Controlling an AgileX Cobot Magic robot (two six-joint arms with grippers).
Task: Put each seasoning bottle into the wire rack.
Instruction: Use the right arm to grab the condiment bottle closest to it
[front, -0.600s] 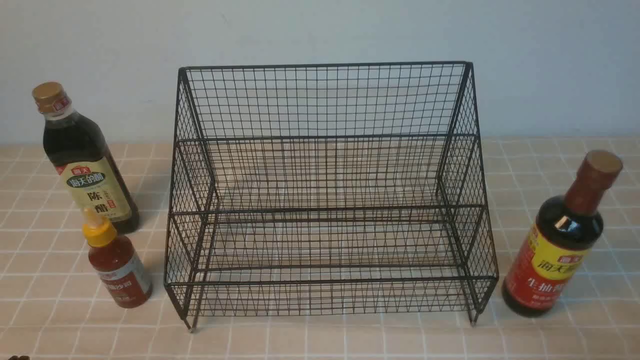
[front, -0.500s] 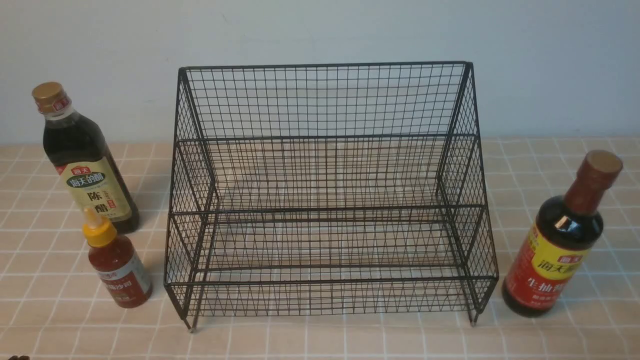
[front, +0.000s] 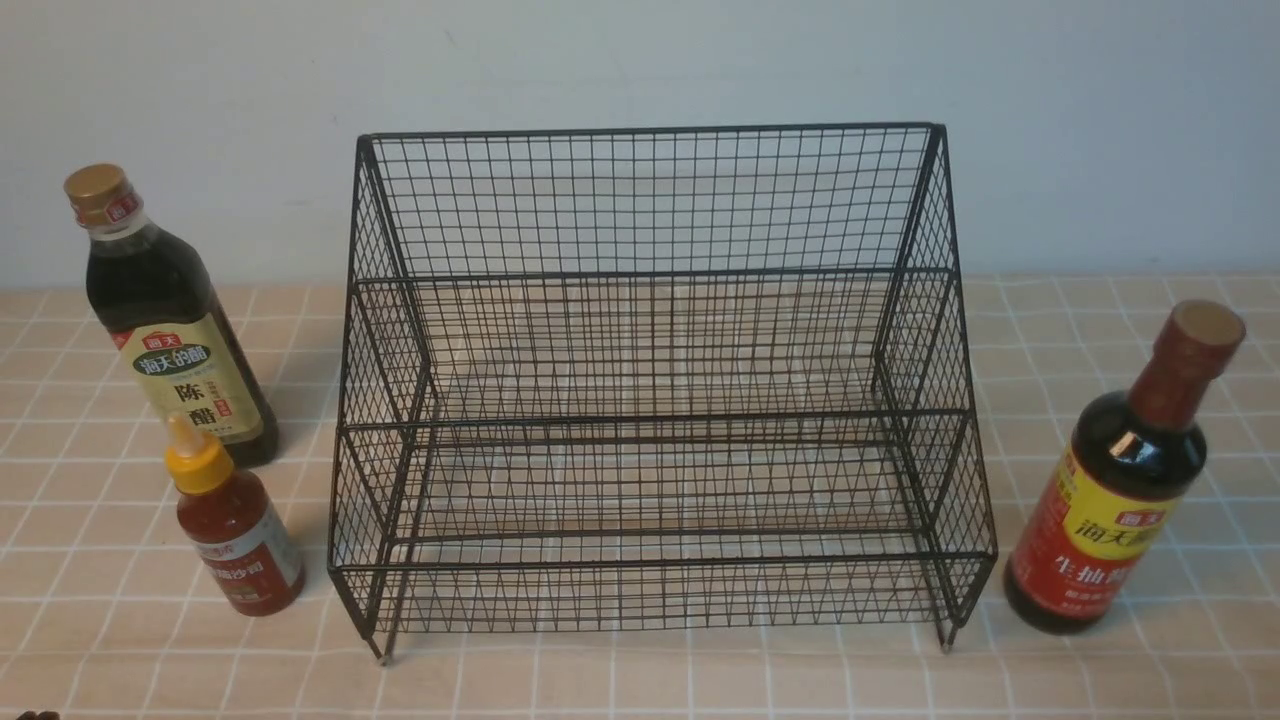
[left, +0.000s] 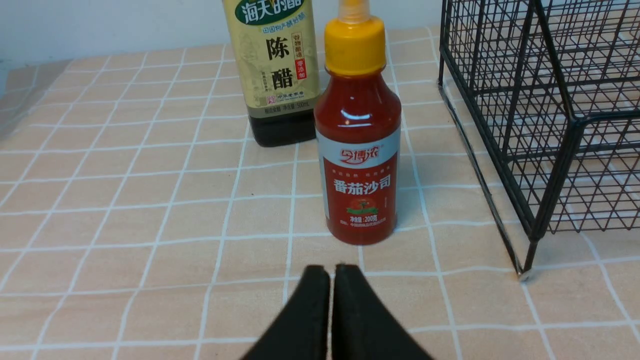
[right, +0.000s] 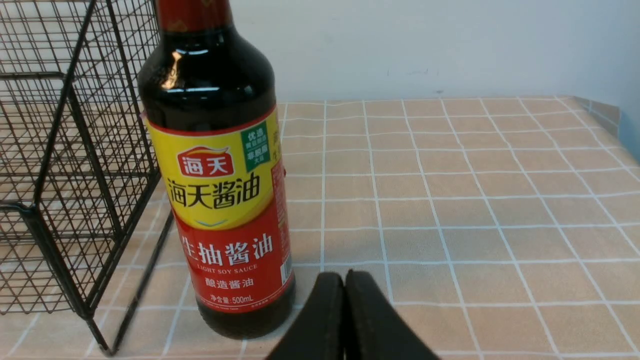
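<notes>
The black wire rack (front: 650, 400) stands in the middle of the table with both tiers bare. To its left are a tall dark bottle with a gold cap (front: 165, 320) and, in front of it, a small red bottle with a yellow nozzle cap (front: 235, 530). To its right stands a dark bottle with a red neck and red-yellow label (front: 1120, 490). My left gripper (left: 330, 270) is shut and holds nothing, a short way in front of the small red bottle (left: 359, 145). My right gripper (right: 344, 277) is shut on nothing, just beside the base of the red-necked bottle (right: 220, 170).
The table has a peach tiled cloth (front: 640, 680) and a pale wall (front: 640, 60) runs close behind the rack. The rack's corner leg (left: 525, 260) is near the left gripper. The table's right edge (right: 620, 125) shows in the right wrist view.
</notes>
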